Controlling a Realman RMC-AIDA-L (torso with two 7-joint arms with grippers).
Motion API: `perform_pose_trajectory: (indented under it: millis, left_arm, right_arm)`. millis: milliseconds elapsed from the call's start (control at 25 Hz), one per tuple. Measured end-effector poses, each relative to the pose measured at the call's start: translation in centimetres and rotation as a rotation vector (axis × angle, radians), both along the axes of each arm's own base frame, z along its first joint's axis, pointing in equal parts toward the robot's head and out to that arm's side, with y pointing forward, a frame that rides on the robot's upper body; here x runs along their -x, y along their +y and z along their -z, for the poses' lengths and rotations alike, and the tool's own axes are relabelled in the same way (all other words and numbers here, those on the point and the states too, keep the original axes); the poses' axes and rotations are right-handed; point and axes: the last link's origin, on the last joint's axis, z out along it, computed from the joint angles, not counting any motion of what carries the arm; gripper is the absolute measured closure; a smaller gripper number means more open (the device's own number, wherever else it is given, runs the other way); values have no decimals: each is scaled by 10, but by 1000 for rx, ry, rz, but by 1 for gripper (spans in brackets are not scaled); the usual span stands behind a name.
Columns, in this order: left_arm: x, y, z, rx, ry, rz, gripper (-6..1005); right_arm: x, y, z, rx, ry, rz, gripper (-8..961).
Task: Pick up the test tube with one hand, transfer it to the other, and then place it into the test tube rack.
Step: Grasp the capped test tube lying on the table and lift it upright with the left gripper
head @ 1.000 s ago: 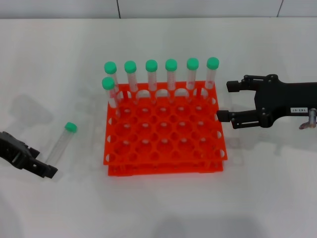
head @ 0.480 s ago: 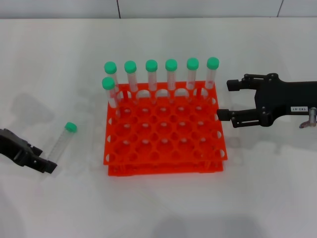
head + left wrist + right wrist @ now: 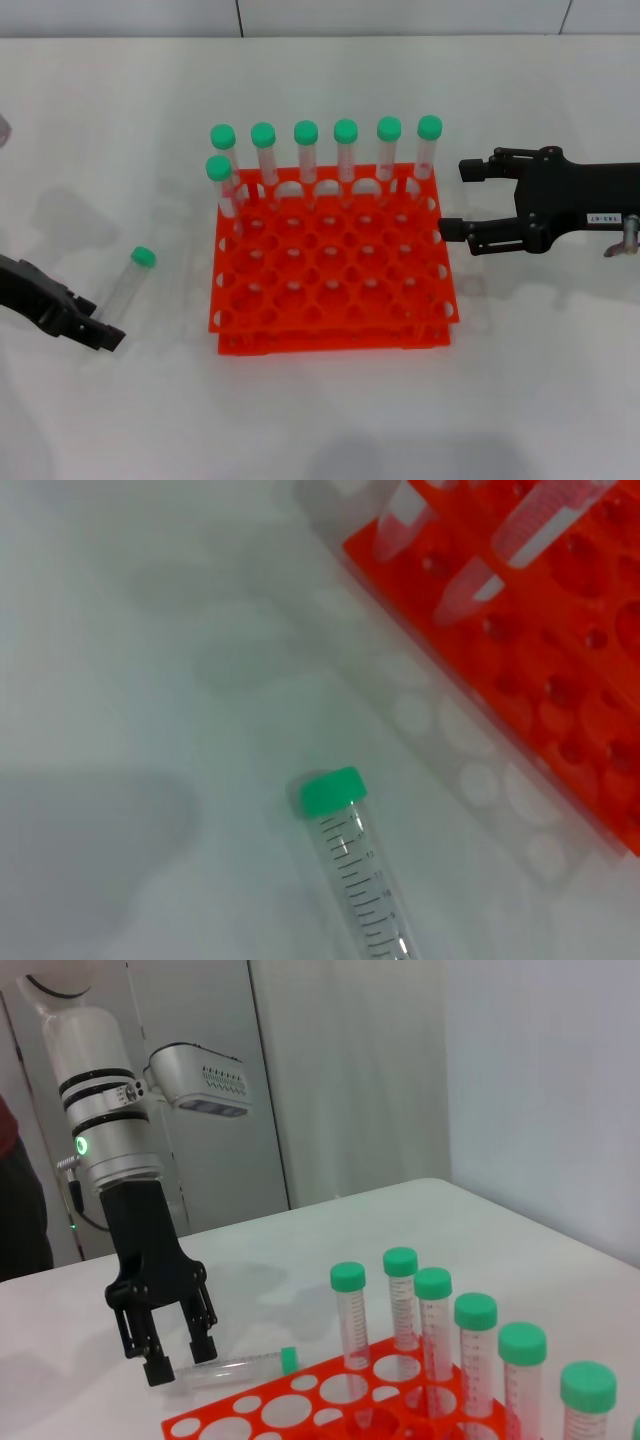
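Observation:
The test tube (image 3: 128,285) lies flat on the white table to the left of the orange test tube rack (image 3: 330,300), green cap pointing away from me; the left wrist view shows its cap end (image 3: 335,792). My all-black left gripper (image 3: 92,320) is low at the tube's tapered end. In the right wrist view this left gripper (image 3: 182,1358) is open, one finger on each side of the lying test tube (image 3: 240,1368), not closed on it. My labelled right gripper (image 3: 455,200) hovers open just right of the rack, holding nothing.
Several identical green-capped tubes (image 3: 345,150) stand upright in the rack's back row, with one more at the left of the second row (image 3: 220,185). Bare table surrounds the rack in front and on the left. A wall (image 3: 540,1090) stands behind the table.
My left gripper has shifted slightly toward me and to the right beside the tube's tip. The tube and the right arm have not moved.

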Motion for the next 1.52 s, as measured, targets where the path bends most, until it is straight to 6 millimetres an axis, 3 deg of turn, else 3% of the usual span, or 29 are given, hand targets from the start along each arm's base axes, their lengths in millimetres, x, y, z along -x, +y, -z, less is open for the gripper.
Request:
perform_pose_trajectory:
  millis: [360, 1000, 1520]
  left_arm:
    - [-1, 0, 7, 35, 5, 3, 324]
    - [3, -1, 7, 30, 17, -3, 475]
    - [3, 1, 7, 22, 30, -6, 478]
  right_arm:
    - [0, 0, 0, -2, 2, 1, 117]
    - [2, 0, -1, -6, 14, -1, 118]
    - [1, 0, -1, -9, 16, 2, 119]
